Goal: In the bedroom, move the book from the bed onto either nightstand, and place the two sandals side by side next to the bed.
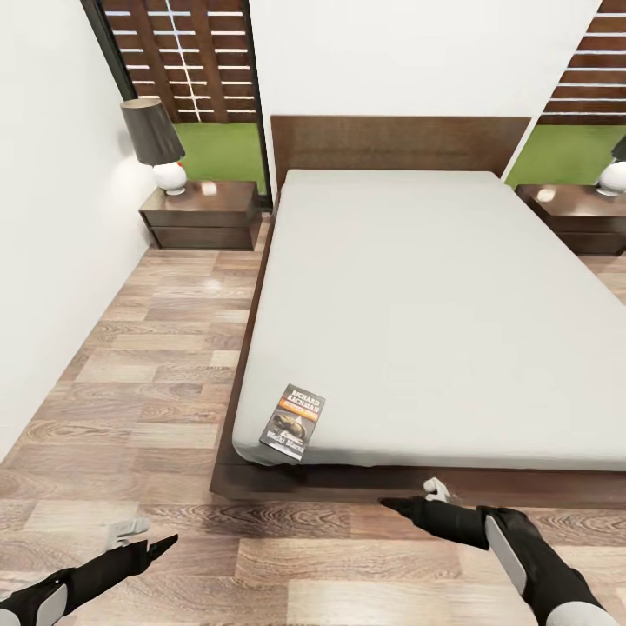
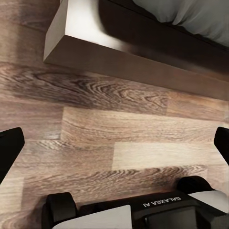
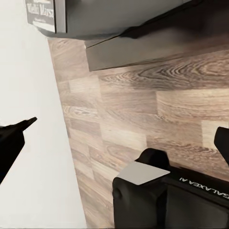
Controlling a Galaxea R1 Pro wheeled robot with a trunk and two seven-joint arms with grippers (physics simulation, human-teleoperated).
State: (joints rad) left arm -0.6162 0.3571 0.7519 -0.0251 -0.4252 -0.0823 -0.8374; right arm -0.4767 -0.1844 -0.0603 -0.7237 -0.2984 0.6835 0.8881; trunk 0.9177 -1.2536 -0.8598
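Book (image 1: pixel 293 422) with white "RICHARD BACHMAN" lettering and an orange band lies flat on the grey mattress of the bed (image 1: pixel 417 304), at the mattress corner nearest me, by the foot edge on my left-hand side. I stand at the foot of the bed in the bedroom, both arms held low over the light wood-plank floor (image 1: pixel 130 382). My left pincer (image 1: pixel 155 548) hangs over bare planks, well apart from the bed frame; its wrist camera shows the two fingertips spread wide at either edge of the picture, so it is open and holds nothing. My right pincer (image 1: pixel 396 502) hovers just off the dark frame's foot edge, near the book but not touching it; its wrist camera also shows the fingers set wide apart, empty, with a corner of the book (image 3: pixel 45 14) on the mattress beyond. One nightstand (image 1: pixel 202 215) stands left of the headboard with a dark-shaded lamp (image 1: pixel 156 143) on it; the other nightstand (image 1: pixel 578 213) stands at the right.
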